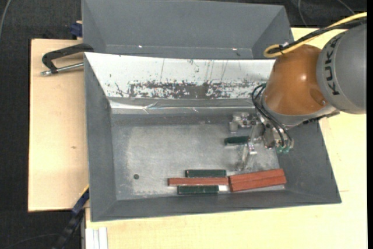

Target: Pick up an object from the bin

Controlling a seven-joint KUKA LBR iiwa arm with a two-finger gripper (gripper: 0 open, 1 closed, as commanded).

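Observation:
My gripper (250, 147) hangs low over the right part of the bin floor, under the orange wrist cover. A short dark green piece (235, 140) shows at its left side; I cannot tell whether it is held or lying on the floor. Just below the gripper, by the front wall, lies a reddish-brown block (258, 180). Left of that block sit a dark green bar (205, 173), a thin red stick (187, 182) and a second dark green bar with a white tip (201, 189), packed side by side.
A small dark dot (136, 177) lies on the left of the floor. The bin's back wall is scratched and shiny. The arm comes in over the right rim.

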